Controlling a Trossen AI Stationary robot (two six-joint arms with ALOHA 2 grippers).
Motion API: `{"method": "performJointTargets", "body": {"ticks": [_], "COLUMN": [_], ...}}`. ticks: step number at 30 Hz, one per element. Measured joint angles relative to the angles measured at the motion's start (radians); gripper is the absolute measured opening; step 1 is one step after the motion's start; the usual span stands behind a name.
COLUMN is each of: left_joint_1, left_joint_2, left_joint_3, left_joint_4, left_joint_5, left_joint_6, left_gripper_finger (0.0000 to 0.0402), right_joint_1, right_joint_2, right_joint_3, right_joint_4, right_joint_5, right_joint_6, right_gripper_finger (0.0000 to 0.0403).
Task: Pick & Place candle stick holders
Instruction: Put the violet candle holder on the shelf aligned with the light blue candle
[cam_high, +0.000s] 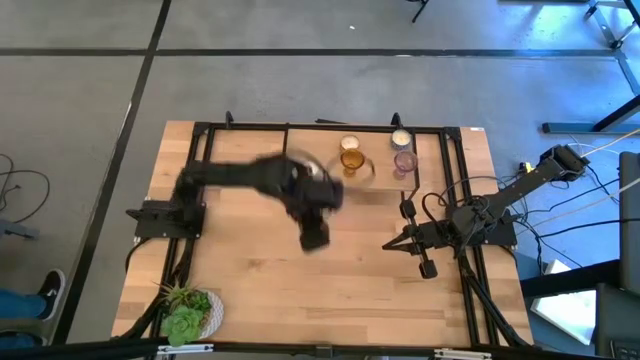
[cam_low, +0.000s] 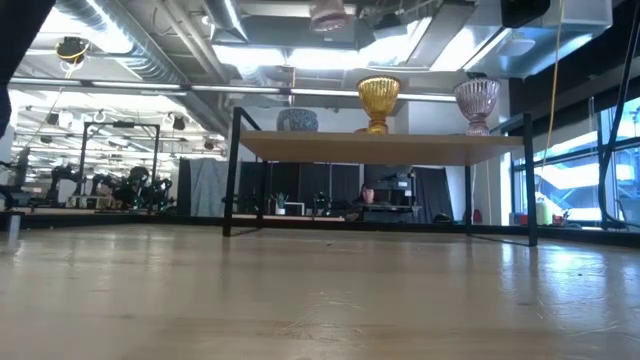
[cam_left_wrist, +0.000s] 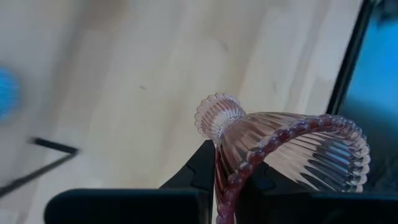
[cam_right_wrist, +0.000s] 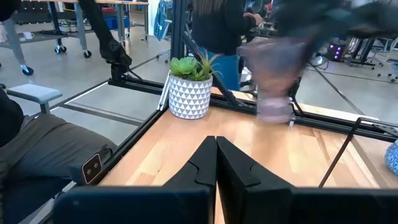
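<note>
Pinkish ribbed glass holder (cam_left_wrist: 273, 146) sits clamped in the left claw (cam_left_wrist: 227, 180); right claw (cam_right_wrist: 216, 163) together.

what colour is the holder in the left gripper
Pinkish-purple ribbed glass holder with a beaded rim, clearest in the left wrist view.

— What did the arms look like from above?
— Both were dark, near black. The left arm (cam_high: 262, 180) had a thick, boxy link with a pale patch near the wrist, and its base sat on a flat black bracket. The right arm (cam_high: 470, 215) was slimmer, with thin black cables looping around its joints.
— And the fingers?
— The right gripper (cam_right_wrist: 216, 163) had two matte black, wedge-shaped fingers (cam_right_wrist: 198, 165) rising from a wide, rounded black bar. The left gripper (cam_left_wrist: 214, 177) showed the same black angular fingers (cam_left_wrist: 198, 173) above a similar bar.
</note>
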Motion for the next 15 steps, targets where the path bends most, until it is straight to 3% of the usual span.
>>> {"method": "performJointTargets", "body": {"ticks": [5, 8, 15], "left_joint_1": [0.173, 0.253, 0.406], "left_joint_2": [-0.137, -0.152, -0.147], "left_joint_3": [-0.109, -0.117, -0.117], "left_joint_4": [0.034, 0.012, 0.031], "left_joint_5": [0.037, -0.012, 0.010], "left_joint_6": [-0.028, 0.006, 0.110], "left_gripper_finger": [0.0020, 0.0020, 0.0020], "right_joint_1": [0.000, 0.000, -0.002], "right_joint_2": [0.000, 0.001, 0.001], "right_joint_3": [0.000, 0.000, 0.000], "right_joint_4": [-0.004, -0.010, -0.008], "right_joint_5": [0.000, 0.000, 0.006], "right_joint_6": [0.000, 0.001, 0.002], "right_gripper_finger": [0.0005, 0.0005, 0.0005]}}
